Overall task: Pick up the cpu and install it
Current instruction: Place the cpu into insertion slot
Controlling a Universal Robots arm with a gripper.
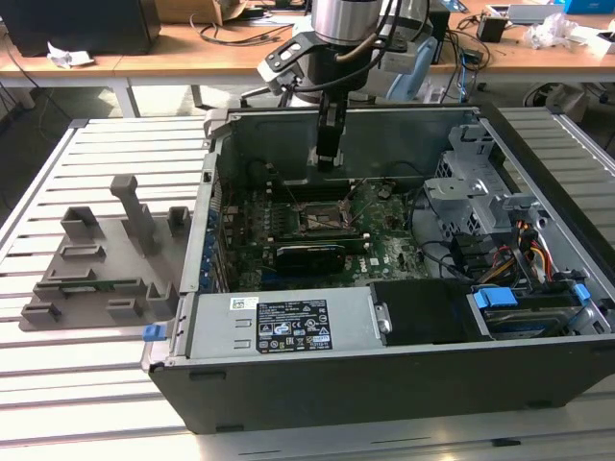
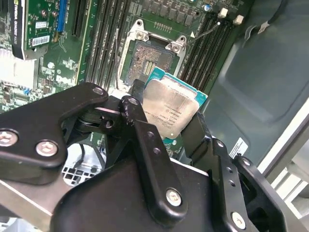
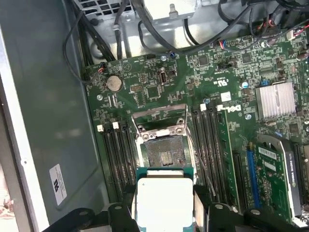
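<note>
At the exterior view's left, a grey plastic fixture (image 1: pixel 106 259) with upright posts stands on the slatted metal worktop (image 1: pixel 38 182), just beside the open computer case (image 1: pixel 384 384). The case lies on its side with its green motherboard (image 1: pixel 384 254) showing.

Near the middle of the case the arm reaches down from above. Its claw (image 1: pixel 329 161) hangs over the board, close to the rear wall. The claw is clamped on the cpu (image 2: pixel 169 108). In the second wrist view the black fingers (image 2: pixel 145 140) press against two opposite edges of the chip. The cpu's silvery top faces the camera, with a teal rim around it. In both wrist views the cpu is held off the board, near the edge of the cpu socket (image 3: pixel 164 154) and not seated in it.

The socket stands open, its metal frame raised and its dark contact field bare. Black memory slots (image 3: pixel 118 159) run along both of its sides.

Toward the exterior view's right, a grey metal drive cage (image 1: pixel 471 182) and a bundle of coloured cables (image 1: pixel 528 250) occupy that end of the case.
</note>
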